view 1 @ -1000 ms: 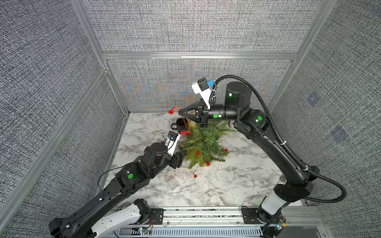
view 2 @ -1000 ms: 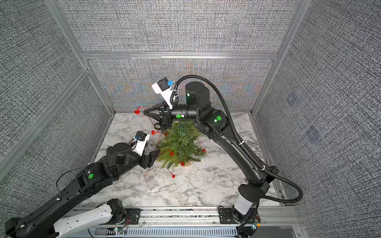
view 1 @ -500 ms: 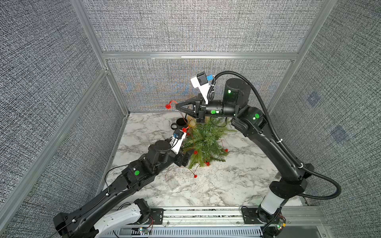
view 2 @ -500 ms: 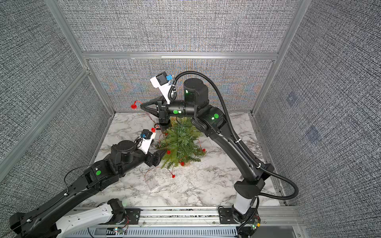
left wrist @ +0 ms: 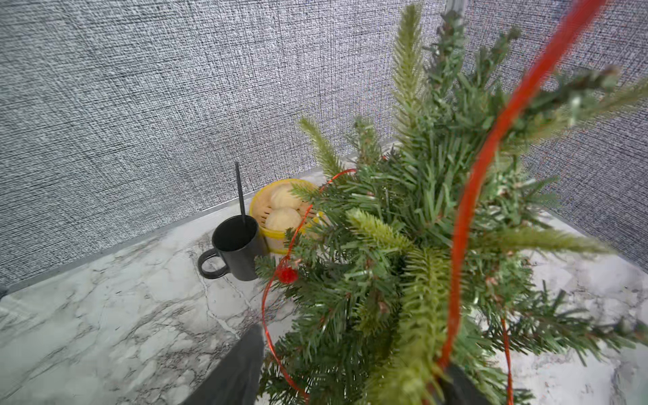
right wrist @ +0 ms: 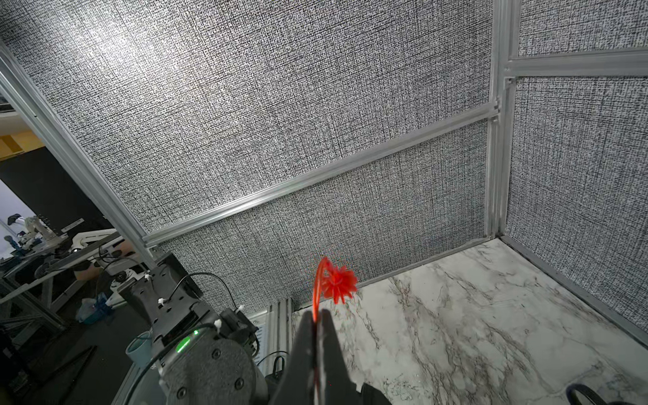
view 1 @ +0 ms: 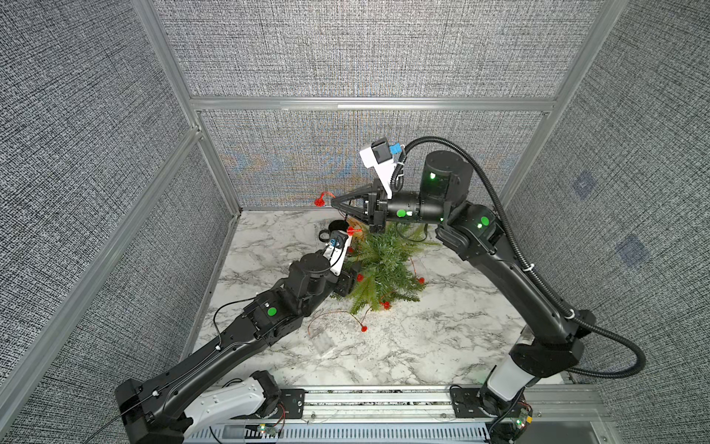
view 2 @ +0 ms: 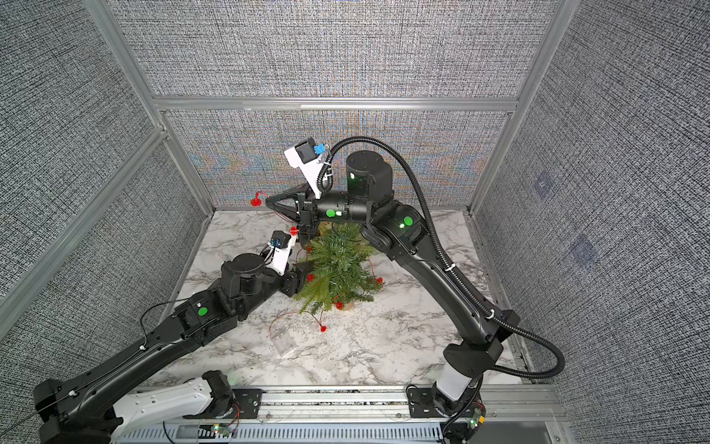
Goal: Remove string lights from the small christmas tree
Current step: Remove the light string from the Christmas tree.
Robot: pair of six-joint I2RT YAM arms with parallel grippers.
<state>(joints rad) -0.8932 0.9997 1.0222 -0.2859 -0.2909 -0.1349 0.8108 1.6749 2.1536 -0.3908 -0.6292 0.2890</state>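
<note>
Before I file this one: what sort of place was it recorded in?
Probably a robotics lab test cell, not a home: grey woven panels in aluminium framing enclose a marble-pattern tabletop, and past the panel edge the right wrist view shows workbenches with equipment.

Matte black jointed left arm (view 1: 230, 351) and right arm (view 1: 511, 276) are glowing with round green lights (view 1: 272, 311).
Behind the right gripper (view 1: 333, 200) with black tapered fingers (right wrist: 301, 350), a white wedge-shaped camera mount (view 1: 380, 169) is carrying a blue plug (view 1: 394, 148); a ribbed black hose (view 1: 488, 184), cinched by white zip ties (view 1: 527, 267), is looping back toward a white base shell (view 1: 507, 378).
</note>
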